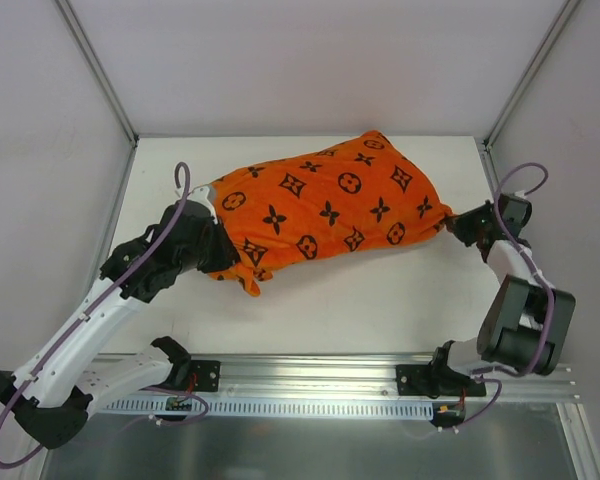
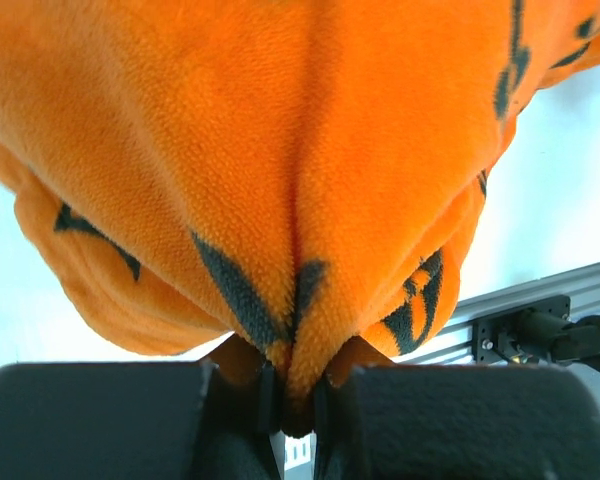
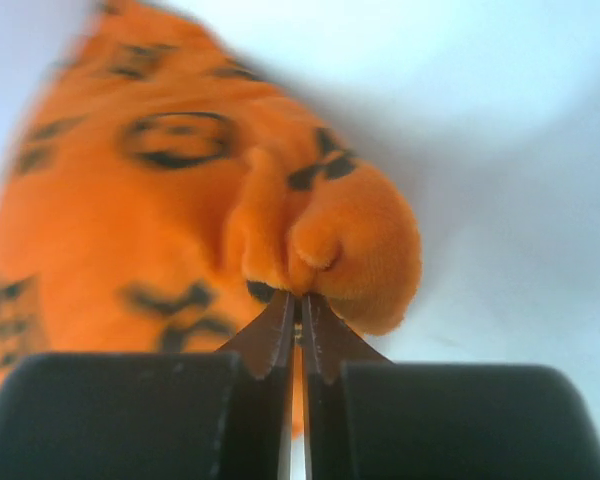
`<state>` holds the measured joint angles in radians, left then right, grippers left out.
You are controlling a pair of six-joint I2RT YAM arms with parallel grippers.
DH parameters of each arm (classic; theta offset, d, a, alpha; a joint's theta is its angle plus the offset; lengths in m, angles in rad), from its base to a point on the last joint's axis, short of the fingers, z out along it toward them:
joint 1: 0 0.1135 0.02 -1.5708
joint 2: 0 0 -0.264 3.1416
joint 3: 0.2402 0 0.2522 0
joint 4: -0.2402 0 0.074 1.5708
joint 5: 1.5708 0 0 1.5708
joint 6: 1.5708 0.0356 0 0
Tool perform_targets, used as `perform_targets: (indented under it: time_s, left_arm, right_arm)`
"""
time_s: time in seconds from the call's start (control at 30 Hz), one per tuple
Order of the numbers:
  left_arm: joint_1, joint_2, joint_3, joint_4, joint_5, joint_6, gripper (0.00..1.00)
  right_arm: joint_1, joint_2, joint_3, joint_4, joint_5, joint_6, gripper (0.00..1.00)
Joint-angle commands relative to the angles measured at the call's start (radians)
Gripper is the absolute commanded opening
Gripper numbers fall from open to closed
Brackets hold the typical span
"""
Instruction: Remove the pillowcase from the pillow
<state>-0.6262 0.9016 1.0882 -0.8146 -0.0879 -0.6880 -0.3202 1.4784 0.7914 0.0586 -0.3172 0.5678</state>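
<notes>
White links (image 1: pixel 80 325) and black joints (image 1: pixel 525 325), purple cables (image 1: pixel 186 190) looped alongside each arm, blocky black bases (image 1: pixel 185 365), black tapered tool fingers (image 3: pixel 270 340).

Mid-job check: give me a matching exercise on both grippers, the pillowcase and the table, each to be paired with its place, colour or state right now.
Things:
1. left gripper
2. right gripper
3. pillowcase
4. table

Place, colour or state:
A. white, lying under everything else
B. shut on the fabric's right corner
C. orange with black flower, star and circle motifs
D. shut on a fold at the fabric's left end

Pairs: 1-D, 2-B, 3-C, 4-A
</notes>
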Motion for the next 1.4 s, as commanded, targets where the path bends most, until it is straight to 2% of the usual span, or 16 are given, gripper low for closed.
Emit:
perform_targets:
  time_s: [0.0,0.17,0.37,0.6,0.77,0.87,0.93,0.97,1.0,1.03,1.07,1.1,1.13,1.17,1.2,1.37]
  left_arm:
    - [0.013,-0.006,0.14,0.037,-0.048,0.085,0.0]
    - [0.013,0.008,0.292,-0.018,-0.167,0.162,0.0]
    - [0.014,-0.044,0.449,-0.06,-0.295,0.215,0.0]
    - [0.014,-0.122,0.591,-0.141,-0.314,0.219,0.0]
    - [0.014,-0.073,0.561,-0.143,-0.345,0.217,0.0]
    - [0.019,0.048,0.567,-0.132,-0.394,0.232,0.0]
    - [0.048,0.161,0.633,-0.127,-0.334,0.254,0.0]
    - [0.075,0.198,0.666,-0.127,-0.281,0.261,0.15]
    - [0.142,0.267,0.727,-0.124,-0.207,0.298,0.38]
    - [0.175,0.301,0.757,-0.114,-0.094,0.312,0.66]
    - [0.203,0.382,0.786,-0.113,-0.06,0.32,0.99]
    - [0.257,0.426,0.843,-0.116,-0.009,0.349,0.99]
    - [0.279,0.468,0.869,-0.144,0.064,0.35,0.99]
    - [0.296,0.546,0.901,-0.173,0.079,0.34,0.99]
    - [0.309,0.577,0.953,-0.202,0.085,0.325,0.99]
    - [0.309,0.594,0.908,-0.222,0.086,0.295,0.99]
  right_arm:
    - [-0.011,-0.231,0.041,-0.032,0.019,-0.02,0.01]
    - [-0.01,-0.491,0.193,-0.252,0.078,-0.072,0.01]
    - [-0.013,-0.66,0.414,-0.445,0.133,-0.128,0.01]
    - [-0.013,-0.794,0.584,-0.598,0.246,-0.186,0.01]
    - [-0.013,-0.758,0.6,-0.602,0.285,-0.19,0.01]
    - [-0.011,-0.626,0.591,-0.557,0.251,-0.178,0.01]
    - [-0.01,-0.531,0.601,-0.545,0.247,-0.181,0.01]
    - [-0.01,-0.426,0.629,-0.546,0.247,-0.19,0.01]
    - [-0.007,-0.365,0.656,-0.58,0.245,-0.207,0.01]
    - [-0.003,-0.306,0.695,-0.617,0.247,-0.241,0.08]
    - [-0.003,-0.197,0.779,-0.65,0.216,-0.255,0.23]
    - [-0.003,-0.153,0.822,-0.725,0.193,-0.272,0.59]
    - [0.0,-0.121,0.86,-0.762,0.178,-0.292,0.72]
    - [0.01,-0.107,0.89,-0.785,0.168,-0.301,0.95]
    - [0.018,-0.121,0.881,-0.778,0.178,-0.31,1.0]
    - [0.026,-0.26,0.772,-0.718,0.228,-0.353,0.96]
